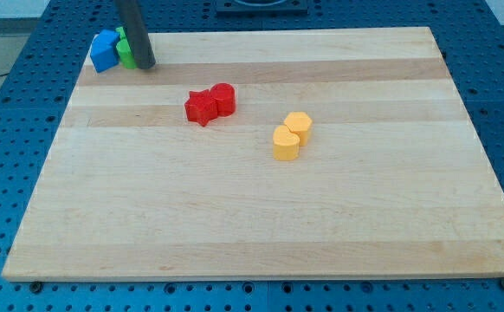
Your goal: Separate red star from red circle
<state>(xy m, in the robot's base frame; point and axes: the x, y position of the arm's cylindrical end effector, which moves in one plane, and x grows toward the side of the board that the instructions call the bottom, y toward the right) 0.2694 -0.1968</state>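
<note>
obs: wooden board (261, 217) lies flat on a blue perforated table (9, 130). one camera view, looking down at an angle.

task blocks: red star (201, 107) and red circle (222, 98) sit together in the upper middle of the board, a little toward the view's left. the star is on the view's left and slightly lower; the circle is on the view's right and slightly higher. they are touching, no gap visible between them.

rod: dark rod enters from the view's top. my tip (145, 65) rests near the board's upper left corner, well apart from the red pair, up and to the view's left of them. the rod has no jaws, so there is nothing spread, pressed together or pinching; the tip touches neither red block.

other blocks: blue block (105, 50) at the upper left corner, shape not clear. green block (126, 54) just beside it on the view's right, partly hidden behind the rod; shape cannot be told. my tip stands just beside the green block, on its right; contact cannot be told.

two yellow blocks right of centre: upper yellow block (298, 126) and lower yellow block (287, 144), touching each other, the upper one a hexagon, the lower one a heart. they lie to the view's right of and below the red pair, apart from it.
</note>
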